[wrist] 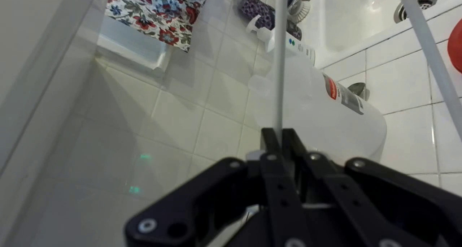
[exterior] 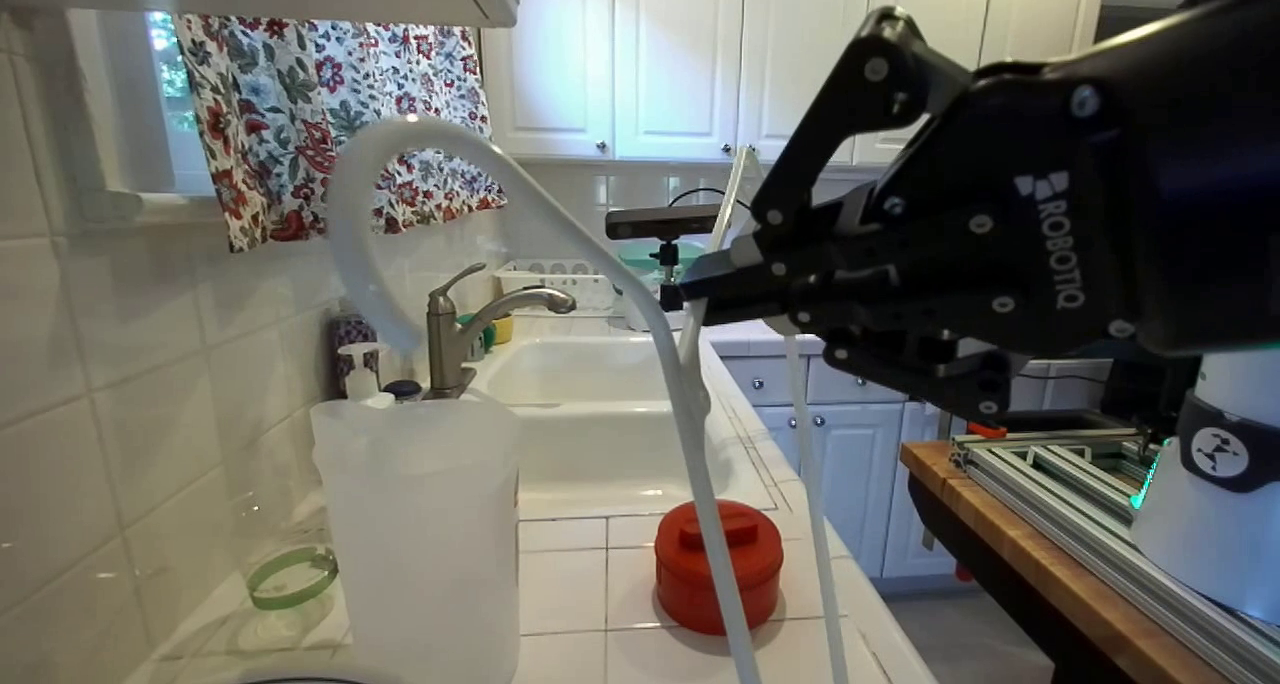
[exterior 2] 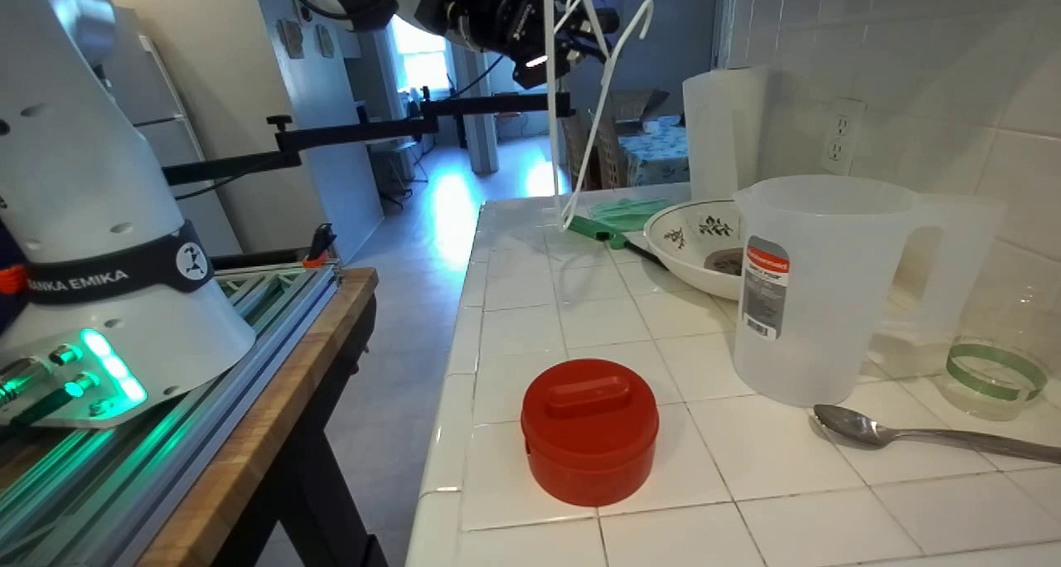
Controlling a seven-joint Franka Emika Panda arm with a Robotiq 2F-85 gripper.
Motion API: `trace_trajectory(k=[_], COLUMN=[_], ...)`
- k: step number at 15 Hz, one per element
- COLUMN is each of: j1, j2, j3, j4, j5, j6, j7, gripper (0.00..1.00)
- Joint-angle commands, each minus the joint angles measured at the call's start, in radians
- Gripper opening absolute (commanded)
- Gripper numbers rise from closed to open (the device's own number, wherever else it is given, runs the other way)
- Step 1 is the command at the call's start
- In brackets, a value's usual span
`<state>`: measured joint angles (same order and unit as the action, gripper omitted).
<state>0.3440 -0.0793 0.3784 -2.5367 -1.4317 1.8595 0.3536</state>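
Robotiq gripper [wrist: 278, 135] pinches a white plastic clothes hanger [exterior: 690, 394] with its jaws nearly together, up above the tiled counter [exterior 2: 520, 335]; set into that is a double sink [exterior: 600, 449], and on it are a translucent measuring pitcher [exterior 2: 829, 302], behind the hanger in the wrist view, a leaf-patterned bowl [exterior 2: 700, 242], a red lidded container [exterior 2: 590, 434], a green-banded glass [exterior 2: 993, 373] and a metal spoon [exterior 2: 862, 427]

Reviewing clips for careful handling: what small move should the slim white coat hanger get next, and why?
Probably a slight lift of the white hanger, pinched between the black fingers: in an exterior view it crosses in front of the round red lidded container, in the wrist view the translucent plastic pitcher. Clearance is hard to judge, so extra height seems safer.
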Motion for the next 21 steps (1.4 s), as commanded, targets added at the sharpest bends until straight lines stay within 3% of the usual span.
trace_trajectory(k=[1,11,21], j1=[0.018,0.067,0.109], j2=[0.003,0.018,-0.015], j3=[0.008,0.045,0.082], j4=[-0.009,0.001,-0.005], j5=[-0.061,-0.142,-0.136], j6=[-0.083,-0.214,-0.332], j7=[0.070,0.093,0.079], gripper=[0.02,0.02,0.02])
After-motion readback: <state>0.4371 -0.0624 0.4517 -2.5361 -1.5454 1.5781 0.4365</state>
